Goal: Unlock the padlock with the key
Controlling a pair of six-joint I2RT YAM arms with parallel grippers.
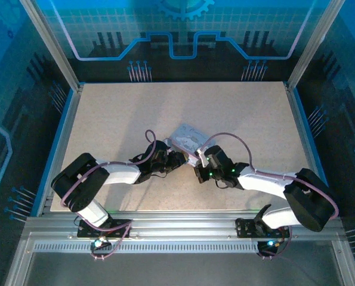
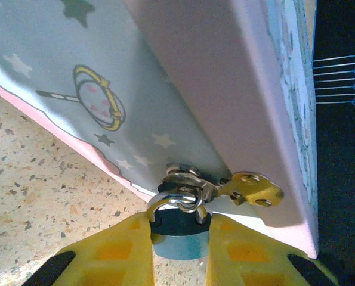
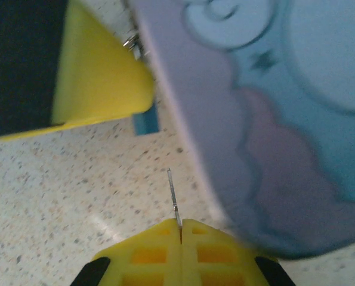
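Two grips on: your left gripper (image 2: 178, 225) clenched padlock (image 2: 180, 245) body, hung at box (image 2: 105, 71) hasp (image 2: 186, 179), just above table (image 2: 40, 196). Right gripper (image 3: 180, 225) pinched key (image 3: 173, 193), blade forward, near padlock, not in. You needed blade squared to padlock before slow push; thin key could bend.
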